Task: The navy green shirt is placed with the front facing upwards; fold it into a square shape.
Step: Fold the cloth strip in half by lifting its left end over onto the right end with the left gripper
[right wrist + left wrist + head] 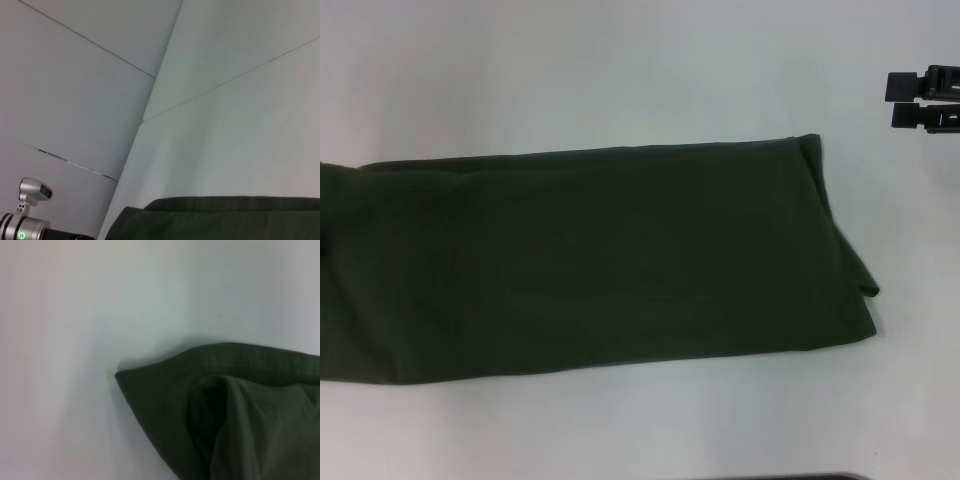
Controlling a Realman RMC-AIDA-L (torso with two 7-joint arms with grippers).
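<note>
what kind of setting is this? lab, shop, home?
Probably a lab or test cell: a bare white table, plain grey panelled walls, and the right gripper off beside one folded navy green shirt. Nothing domestic in sight.

- Right gripper (893,101): two flat black fingers, blocky and square-ended, stacked one above the other, seen from the head camera.
- Silver cylindrical joint (22,227) with a small green light, right wrist view.

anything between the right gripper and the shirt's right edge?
Nothing visible. The right gripper hangs at the head view's right edge, up and off the navy green shirt; only bare white table lies between them.
</note>
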